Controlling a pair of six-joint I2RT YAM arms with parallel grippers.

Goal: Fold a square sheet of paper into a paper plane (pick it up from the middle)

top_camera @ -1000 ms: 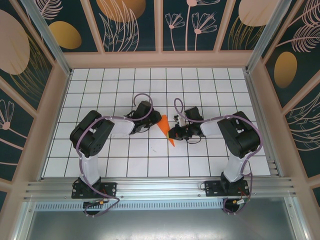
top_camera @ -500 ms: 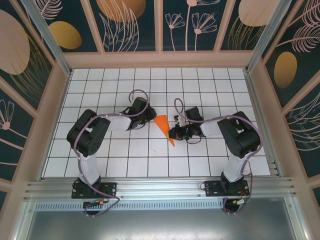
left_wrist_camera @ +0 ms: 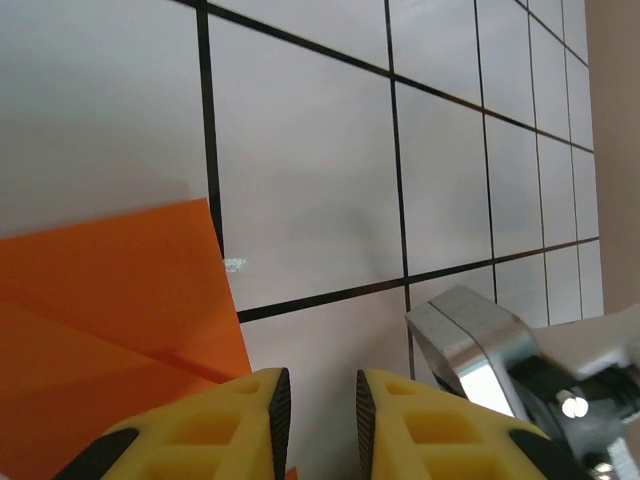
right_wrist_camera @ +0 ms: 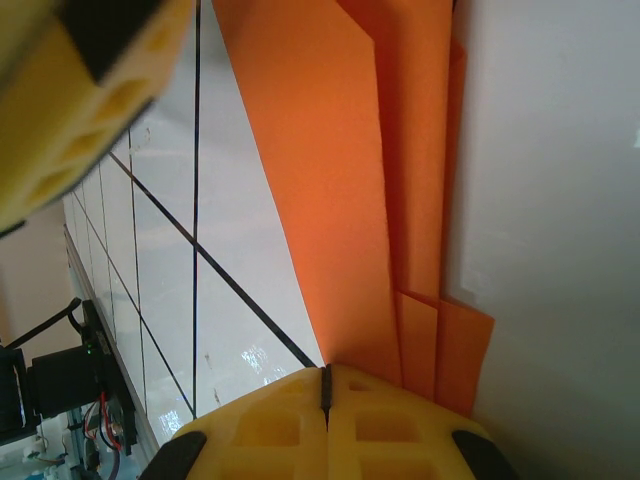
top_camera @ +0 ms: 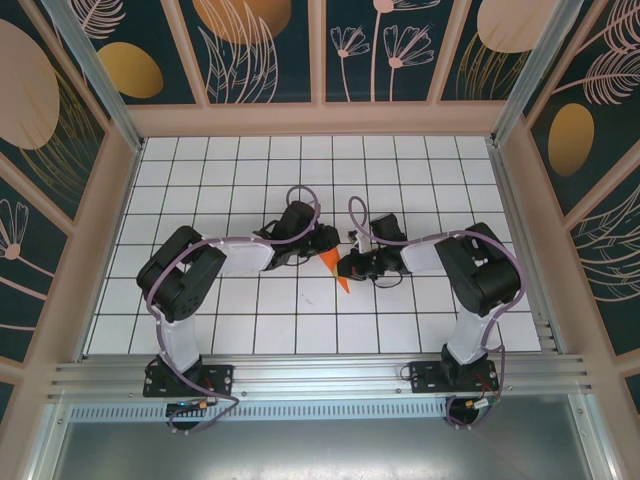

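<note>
The paper plane (top_camera: 336, 270) is a narrow, folded orange dart lying near the middle of the white grid table. My right gripper (top_camera: 351, 268) is shut on its right edge; in the right wrist view the layered orange folds (right_wrist_camera: 380, 150) run out from the closed seam of the gripper (right_wrist_camera: 325, 385). My left gripper (top_camera: 322, 247) hangs over the dart's wide far end. In the left wrist view its yellow fingers (left_wrist_camera: 323, 405) stand a narrow gap apart with bare table between them. The orange paper (left_wrist_camera: 110, 290) lies just left of them, under the left finger.
The table (top_camera: 200, 180) is white tiles with black grid lines, fenced by tan rails and patterned walls. The right arm's metal wrist part (left_wrist_camera: 480, 350) sits close to the right of the left fingers. A left finger (right_wrist_camera: 80, 100) looms at the top left of the right wrist view.
The left gripper has swung right and slightly nearer, from beside the paper to over its wide end, covering much of it. The right gripper has stayed put, shut on the paper.
</note>
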